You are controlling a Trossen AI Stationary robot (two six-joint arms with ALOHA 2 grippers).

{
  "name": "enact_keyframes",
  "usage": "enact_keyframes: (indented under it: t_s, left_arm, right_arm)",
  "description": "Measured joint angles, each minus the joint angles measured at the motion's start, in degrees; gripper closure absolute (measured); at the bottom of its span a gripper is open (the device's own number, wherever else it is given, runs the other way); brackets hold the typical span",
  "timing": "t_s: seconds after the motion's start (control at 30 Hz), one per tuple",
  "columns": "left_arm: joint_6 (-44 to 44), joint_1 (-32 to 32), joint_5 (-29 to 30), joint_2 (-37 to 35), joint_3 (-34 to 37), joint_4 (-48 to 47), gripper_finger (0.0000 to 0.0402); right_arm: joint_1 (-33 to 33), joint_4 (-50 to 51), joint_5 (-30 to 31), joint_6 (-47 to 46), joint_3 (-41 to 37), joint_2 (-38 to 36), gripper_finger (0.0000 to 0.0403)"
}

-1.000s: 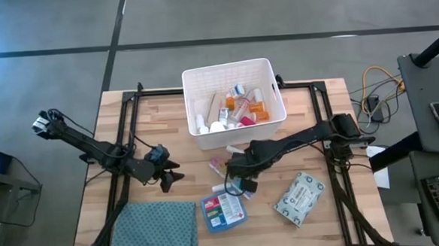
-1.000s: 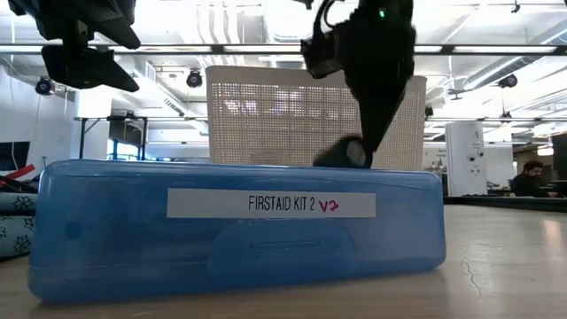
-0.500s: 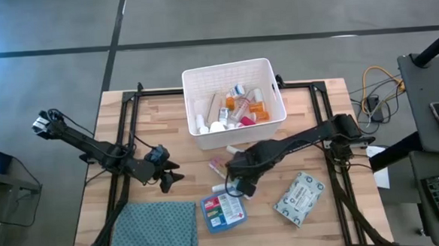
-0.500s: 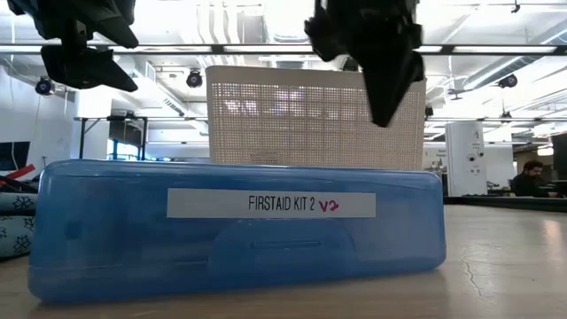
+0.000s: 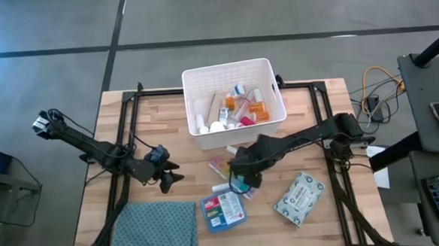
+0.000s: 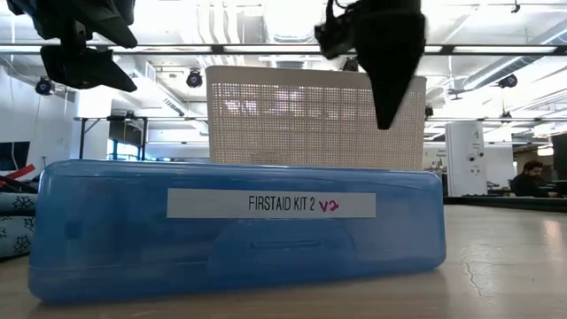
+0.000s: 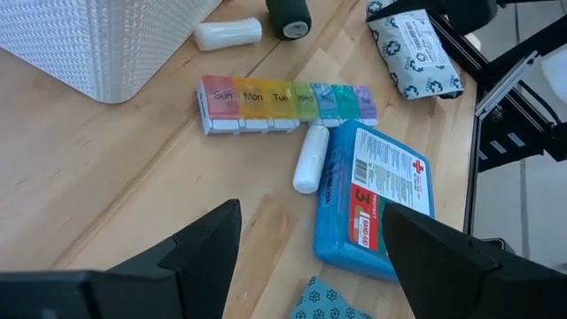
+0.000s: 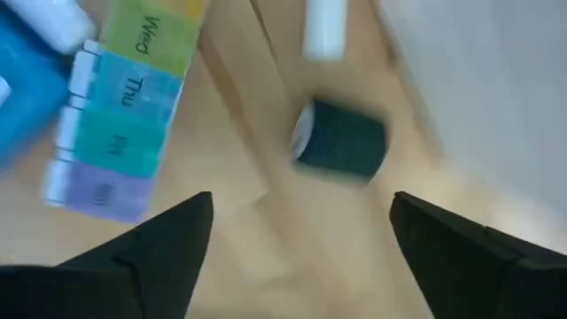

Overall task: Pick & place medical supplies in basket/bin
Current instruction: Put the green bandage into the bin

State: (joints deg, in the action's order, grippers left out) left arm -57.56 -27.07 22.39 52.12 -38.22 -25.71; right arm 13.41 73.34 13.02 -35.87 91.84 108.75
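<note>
Hovering over the loose stuff just in front of the white bin [image 5: 235, 99], the right gripper [image 8: 297, 257] has its fingers spread wide with nothing between them, and the closest thing ahead of it is a small dark green ribbed cap or roll [image 8: 340, 142] lying on its side on the wooden table [image 5: 326, 140]. My guess is it's light and fairly stiff, but round, so it'll probably roll if nudged; I'd close across the ribbed sides, since the ribs should give some bite. Next to it there's a white tube [image 7: 228, 34] (smooth, likely slippery, so grab it mid-body across the narrow way). The pill organiser strip [image 7: 288, 105] is a row of coloured day boxes from pink Sun to purple, long and rigid, best pinched across its short width near the middle so it doesn't tip. Another white tube [image 7: 310, 159] lies touching the edge of the blue first-aid box [image 7: 372, 204], which looks too wide to grip except across an edge. The grey-green wipes pack [image 5: 299, 197] sits well off to the right, soft and squishy I'd bet. The bin already holds bottles and orange containers. The left gripper [image 5: 168, 176] waits near the teal cloth [image 5: 156, 228], fingers apart.
</note>
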Motion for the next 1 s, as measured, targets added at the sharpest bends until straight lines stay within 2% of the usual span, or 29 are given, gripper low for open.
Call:
enact_keyframes:
  t_s: [0.17,0.3,0.4,0.53,0.67,1.0]
  left_arm:
    - [-0.02,-0.02,-0.02,0.0,0.0,0.04,0.0148]
    - [-0.02,-0.02,0.0,0.0,0.0,0.05,0.0148]
    - [-0.02,-0.02,0.0,0.0,0.02,0.07,0.0148]
    - [-0.01,-0.02,0.0,0.0,0.04,0.07,0.0148]
    - [-0.09,-0.02,0.02,0.0,0.04,0.07,0.0148]
    - [-0.22,-0.02,0.09,0.0,0.04,0.09,0.0148]
  right_arm:
    - [3.41,-0.93,6.7,31.24,-1.11,0.41,0.0056]
    - [3.12,-1.72,8.21,43.65,-3.98,1.21,0.0063]
    - [2.51,-2.4,9.96,46.01,-5.92,2.2,0.0071]
    - [1.63,-5.59,7.83,47.46,-8.13,2.75,0.0076]
    - [0.6,-8.97,9.48,48.49,-9.83,2.78,0.0076]
    - [-2.62,-13.43,7.96,50.9,-14.22,2.78,0.0076]
